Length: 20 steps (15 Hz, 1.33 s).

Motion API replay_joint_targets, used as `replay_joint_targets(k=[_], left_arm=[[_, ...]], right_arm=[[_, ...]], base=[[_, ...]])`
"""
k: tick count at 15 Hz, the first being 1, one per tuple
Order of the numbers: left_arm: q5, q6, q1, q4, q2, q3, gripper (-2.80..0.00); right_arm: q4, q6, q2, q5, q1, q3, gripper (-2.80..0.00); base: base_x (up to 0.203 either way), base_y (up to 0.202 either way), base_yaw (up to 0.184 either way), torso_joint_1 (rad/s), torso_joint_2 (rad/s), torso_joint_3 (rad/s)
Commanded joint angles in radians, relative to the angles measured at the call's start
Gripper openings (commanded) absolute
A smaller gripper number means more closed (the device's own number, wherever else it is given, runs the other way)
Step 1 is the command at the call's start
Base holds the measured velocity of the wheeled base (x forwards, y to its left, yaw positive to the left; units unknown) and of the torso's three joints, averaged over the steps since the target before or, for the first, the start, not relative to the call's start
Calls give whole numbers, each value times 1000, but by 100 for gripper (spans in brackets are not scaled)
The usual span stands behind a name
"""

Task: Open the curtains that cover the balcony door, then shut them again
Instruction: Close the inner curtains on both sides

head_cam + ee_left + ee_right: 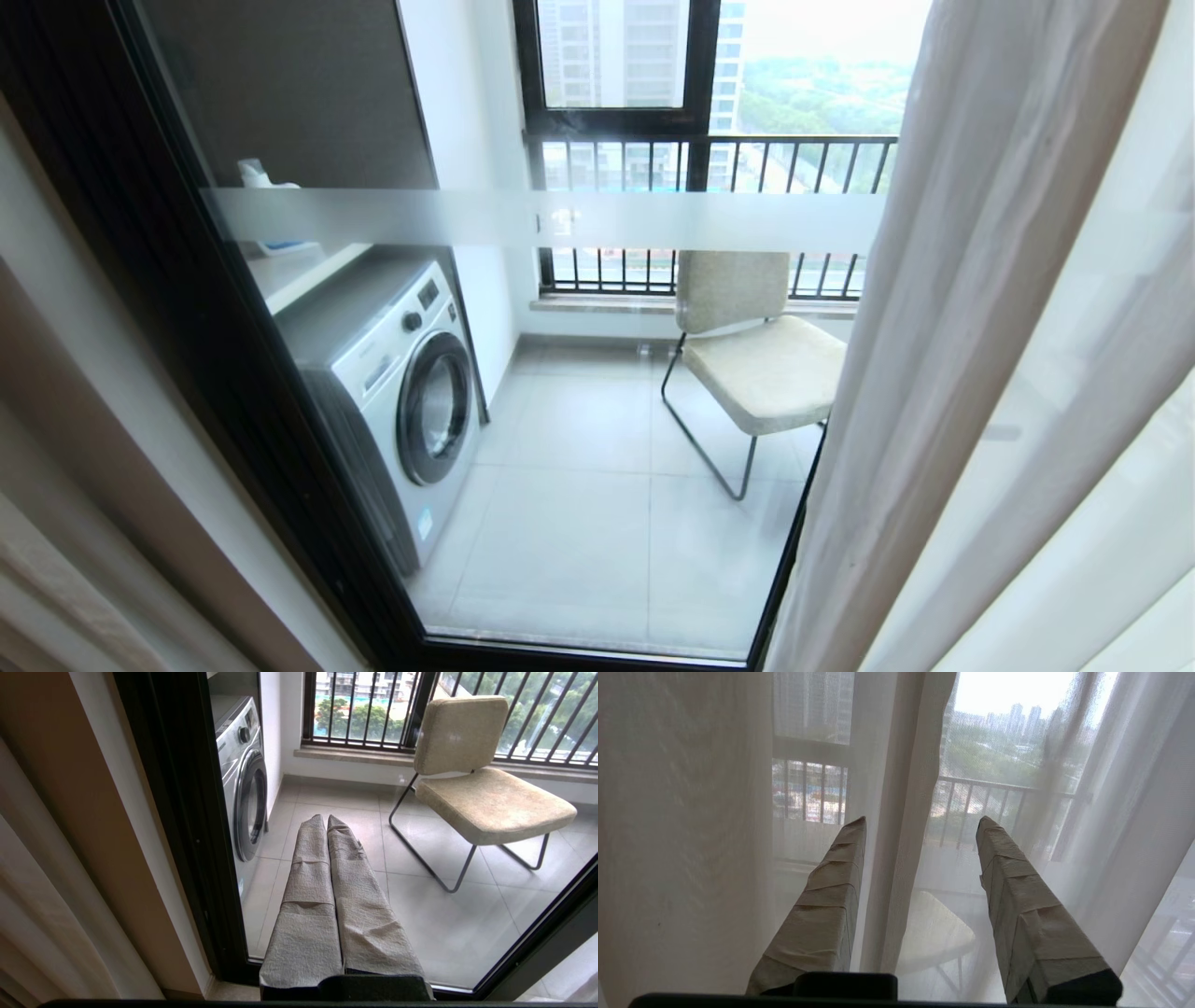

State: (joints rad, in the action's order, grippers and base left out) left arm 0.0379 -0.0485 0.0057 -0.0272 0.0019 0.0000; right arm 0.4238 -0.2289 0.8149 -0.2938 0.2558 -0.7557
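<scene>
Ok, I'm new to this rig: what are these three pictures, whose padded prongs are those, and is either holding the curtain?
The wide picture comes from the robot's head: it looks through the balcony door at a washing machine and a chair, with the curtains hanging on the right. The other two come from cameras on its wrists. The padded prongs are gripper fingers. The left gripper is shut on nothing, pointing at the glass. The right gripper has its fingers apart with a fold of the sheer curtain between them; nothing is clamped yet.
</scene>
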Motion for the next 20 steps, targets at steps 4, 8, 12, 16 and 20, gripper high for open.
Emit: replay_joint_targets(k=[4, 8, 12, 16, 20], left_arm=[[0, -1, 0, 0, 0, 0, -280], [0, -2, 0, 0, 0, 0, -280], [0, -1, 0, 0, 0, 0, -280], [0, -2, 0, 0, 0, 0, -280], [0, -2, 0, 0, 0, 0, -280]], right_arm=[[32, 5, -28, -4, -93, 150, -280], [50, 55, -141, 84, -325, 334, -280], [8, 61, -343, 116, -347, 561, -280], [-153, 62, -558, 120, -306, 753, -280], [-365, 75, -783, 274, -265, 755, -280]], base=[[0, 0, 0, 0, 0, 0], [0, 0, 0, 0, 0, 0], [0, 0, 0, 0, 0, 0], [0, 0, 0, 0, 0, 0], [0, 0, 0, 0, 0, 0]])
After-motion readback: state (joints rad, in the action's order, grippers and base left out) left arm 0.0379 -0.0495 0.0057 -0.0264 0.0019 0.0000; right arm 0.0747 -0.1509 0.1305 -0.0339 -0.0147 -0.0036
